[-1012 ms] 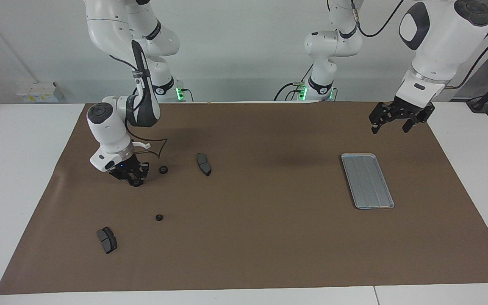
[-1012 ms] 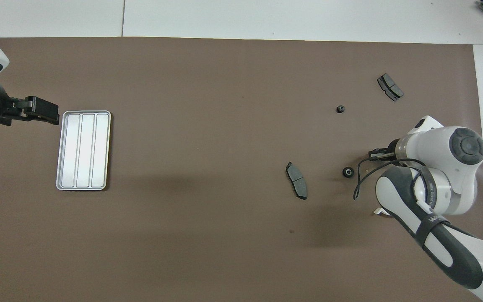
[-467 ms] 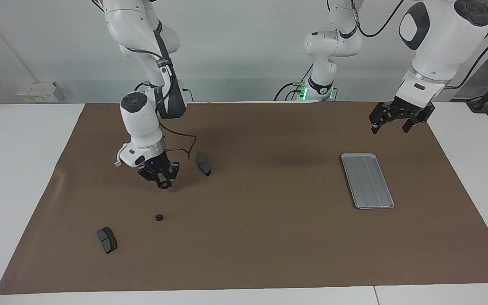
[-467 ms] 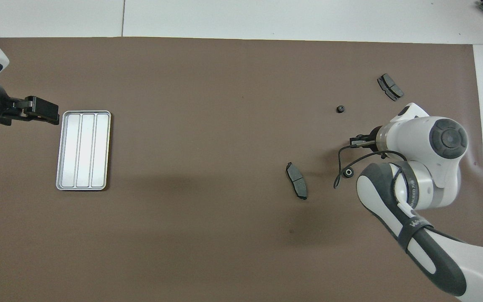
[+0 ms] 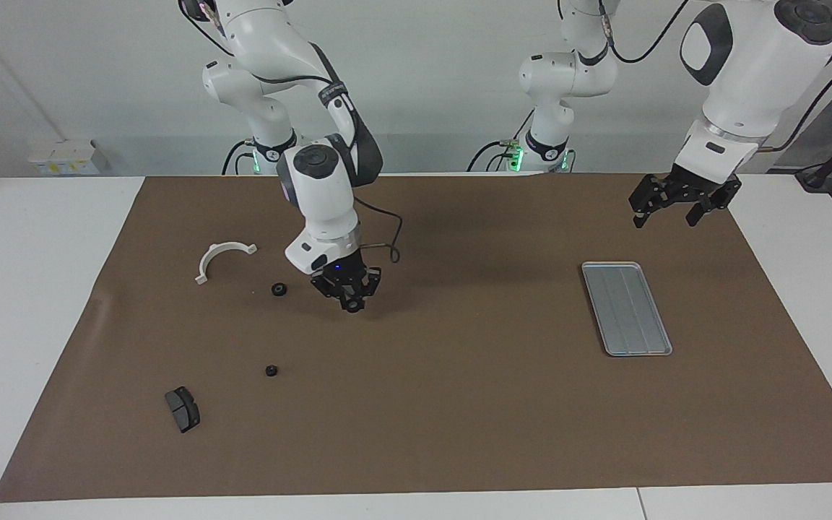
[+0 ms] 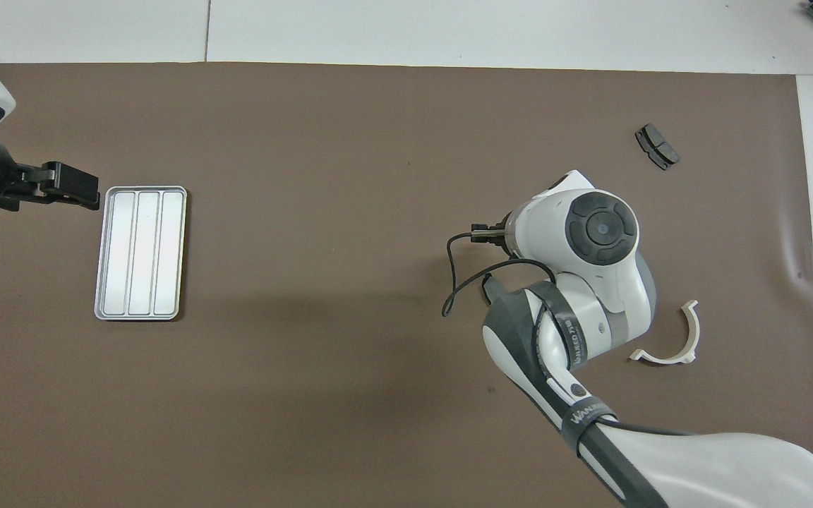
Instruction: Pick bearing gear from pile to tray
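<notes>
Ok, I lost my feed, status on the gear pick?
Right gripper over the mat, shut on black gear. Left gripper open, waiting by tray. Only bare mat between gear and tray.

Two small black gears point(image 5: 279, 289) point(image 5: 271, 371), two dark pads point(image 5: 183, 409), one white half-ring point(image 5: 222, 258), one tray point(image 5: 626, 308), one brown mat point(image 5: 459, 404)

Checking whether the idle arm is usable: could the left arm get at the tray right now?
Probably yes. The left gripper hangs open over the mat close to the tray, with nothing between them; the right gripper, holding a gear, is well away.
</notes>
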You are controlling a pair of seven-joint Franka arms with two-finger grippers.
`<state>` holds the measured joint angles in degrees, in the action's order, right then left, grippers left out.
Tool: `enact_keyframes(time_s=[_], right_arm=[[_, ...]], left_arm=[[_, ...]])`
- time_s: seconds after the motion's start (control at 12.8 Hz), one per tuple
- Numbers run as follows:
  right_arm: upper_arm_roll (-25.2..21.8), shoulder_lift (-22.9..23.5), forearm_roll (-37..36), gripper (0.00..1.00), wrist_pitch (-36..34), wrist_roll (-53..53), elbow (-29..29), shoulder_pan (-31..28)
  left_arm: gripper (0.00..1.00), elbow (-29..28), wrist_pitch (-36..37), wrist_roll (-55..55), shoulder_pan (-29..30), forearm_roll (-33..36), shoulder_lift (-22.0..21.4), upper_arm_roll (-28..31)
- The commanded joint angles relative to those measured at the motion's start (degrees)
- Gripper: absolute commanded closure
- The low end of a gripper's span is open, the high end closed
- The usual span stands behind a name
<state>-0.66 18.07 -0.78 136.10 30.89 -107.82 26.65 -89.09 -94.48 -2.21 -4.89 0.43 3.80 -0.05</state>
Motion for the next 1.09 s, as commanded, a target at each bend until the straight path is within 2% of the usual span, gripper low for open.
enact_keyframes(time_s=[0.0, 0.16, 0.31, 0.47, 0.7, 0.78, 0.93, 1.01], right_arm=[[-0.2, 8.1, -4.0, 1.00, -5.6, 8.4, 12.7, 2.4], [-0.2, 13.5, -4.9, 1.00, -7.1, 13.4, 19.1, 5.6], [-0.2, 15.7, -5.0, 1.00, -7.2, 15.6, 20.3, 6.7], [-0.1, 19.1, -4.9, 1.00, -6.7, 17.4, 24.6, 8.0], [-0.1, 18.9, -4.1, 0.98, -6.1, 17.5, 24.0, 9.3], [0.0, 18.9, -4.0, 0.87, -6.3, 17.5, 23.2, 10.3], [0.0, 18.3, -4.0, 0.74, -5.9, 17.5, 21.5, 10.9], [0.2, 18.1, -4.1, 0.62, -6.0, 17.5, 21.0, 10.9]], left_arm=[[0.00, 0.0, 0.5, 0.0, 0.6, -0.6, -0.6, -0.2], [0.00, 0.0, 0.5, 0.1, 0.5, -0.6, -0.6, -0.1], [0.00, 0.0, 0.8, -0.1, 0.5, -0.6, -0.6, -0.2], [0.00, 0.2, 0.4, 0.3, 0.4, -0.6, -0.6, -0.3], [0.00, 0.3, 0.2, -0.1, 0.3, -0.9, -1.2, -0.7], [0.00, 0.3, -0.1, -0.2, -0.4, -0.9, -1.2, -0.9], [0.00, 0.3, 0.1, -0.9, -1.6, -0.8, -1.2, -2.2], [0.00, 0.4, -0.3, -3.1, -2.6, -0.8, -1.2, -2.8]])
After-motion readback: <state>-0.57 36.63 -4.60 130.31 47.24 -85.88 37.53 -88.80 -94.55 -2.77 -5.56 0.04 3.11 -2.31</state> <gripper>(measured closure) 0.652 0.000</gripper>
